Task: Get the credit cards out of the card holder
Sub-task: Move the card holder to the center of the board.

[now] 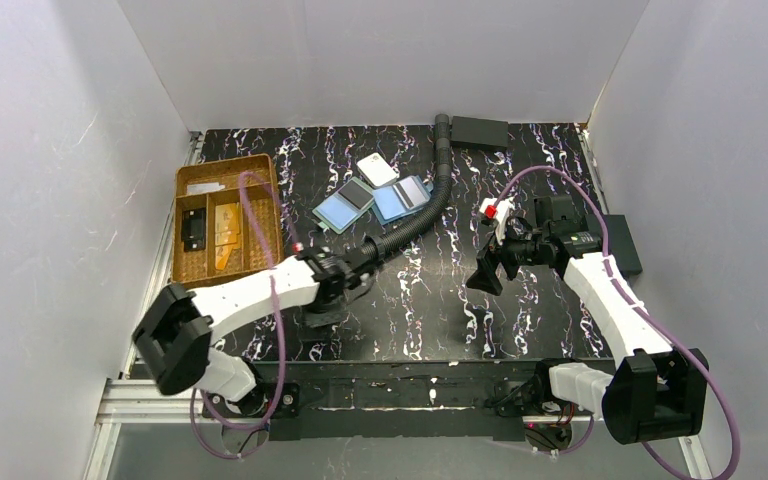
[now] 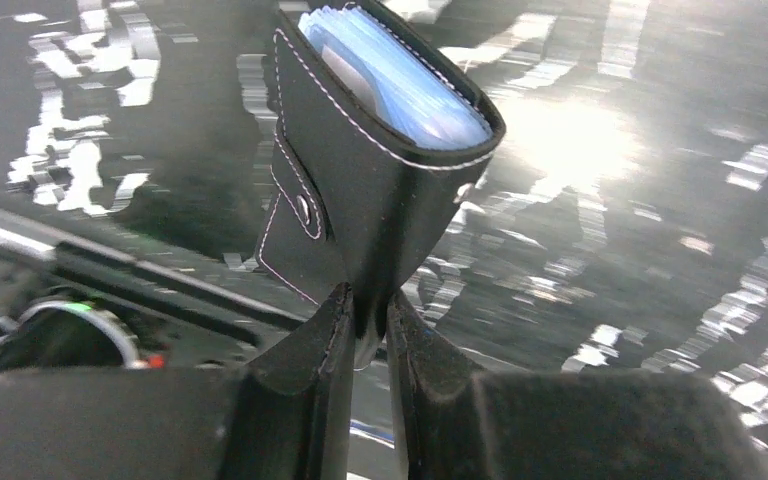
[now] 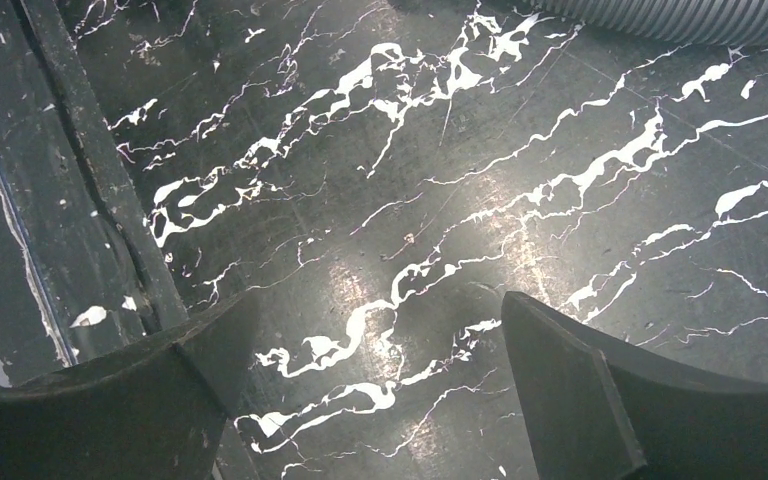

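Black with white stitching, the card holder (image 2: 380,190) stands pinched at its folded lower edge between the two fingers of the left gripper (image 2: 365,300); the jaws are clamped on it, with only the thickness of the holder between them. A strap tab (image 2: 298,205) with a metal stud lies against its side. The mouth of the holder faces away from the wrist camera; inside it show the pale blue edges of the plastic card sleeves, packed together and seated in the holder; no orange card can be made out.

In the overhead view the left gripper (image 1: 325,308) sits low over the near-middle of the black, white-veined table (image 1: 410,300); the holder itself is hidden there under the arm.

The right gripper (image 3: 375,320) hangs over bare marbled surface with its jaws spread wide and nothing between them; it is placed right of centre (image 1: 484,272), well apart from the left.

Toward the far side lie two blue-and-dark rectangles (image 1: 370,203), a small white tag (image 1: 377,168), a ribbed black hose (image 1: 438,190); an orange tray (image 1: 225,172) stands at far left.
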Controlling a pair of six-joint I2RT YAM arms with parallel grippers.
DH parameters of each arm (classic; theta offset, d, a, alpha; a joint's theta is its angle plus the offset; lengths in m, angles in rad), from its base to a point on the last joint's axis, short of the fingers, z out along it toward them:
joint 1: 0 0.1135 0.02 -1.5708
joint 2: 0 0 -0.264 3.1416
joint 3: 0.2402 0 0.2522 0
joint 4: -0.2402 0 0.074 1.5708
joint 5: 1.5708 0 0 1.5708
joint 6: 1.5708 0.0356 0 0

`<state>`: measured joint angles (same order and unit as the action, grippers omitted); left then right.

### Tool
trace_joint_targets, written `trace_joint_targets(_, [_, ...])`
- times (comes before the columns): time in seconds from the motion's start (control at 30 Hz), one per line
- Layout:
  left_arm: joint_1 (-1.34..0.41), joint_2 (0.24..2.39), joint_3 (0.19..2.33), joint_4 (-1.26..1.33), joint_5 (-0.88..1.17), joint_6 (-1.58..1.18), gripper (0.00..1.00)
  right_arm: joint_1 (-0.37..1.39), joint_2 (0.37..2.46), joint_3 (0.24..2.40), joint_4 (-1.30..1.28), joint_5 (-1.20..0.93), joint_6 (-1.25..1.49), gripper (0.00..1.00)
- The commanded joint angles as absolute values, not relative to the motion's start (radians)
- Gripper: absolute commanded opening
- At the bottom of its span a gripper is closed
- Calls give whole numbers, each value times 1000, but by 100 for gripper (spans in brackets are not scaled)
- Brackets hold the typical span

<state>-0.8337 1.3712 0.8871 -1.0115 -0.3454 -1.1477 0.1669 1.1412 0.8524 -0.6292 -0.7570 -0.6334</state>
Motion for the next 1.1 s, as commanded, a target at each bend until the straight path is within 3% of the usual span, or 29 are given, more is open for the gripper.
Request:
trace_joint_targets(0.0, [-989, 1545, 1100, -973, -362, -1256, 0, 170, 1144, 839, -627, -751, -666, 100])
trace_joint_targets(0.33, [-1115, 2028, 1576, -919, -311, -1234, 2, 80, 1129, 834, -666, -814, -739, 100])
trace_joint_targets(0.5, [-1117, 2061, 1660, -846, -230, -1176, 26, 11, 1136, 825, -688, -867, -771, 100])
trace_joint_targets(0.67, [-1125, 1944, 1626, -805, -247, -1063, 42, -68, 1124, 819, -750, -917, -869, 100])
trace_joint_targets(0.73, [-1124, 1842, 1555, -778, -274, -1012, 55, -102, 1113, 810, -753, -932, -890, 100])
trace_joint_targets(0.87, [-1124, 1610, 1319, -586, -234, -817, 77, -149, 1099, 799, -758, -958, -912, 100])
trace_joint_targets(1.07, [-1121, 1194, 926, -383, -125, -645, 96, -152, 1008, 791, -800, -902, -916, 100])
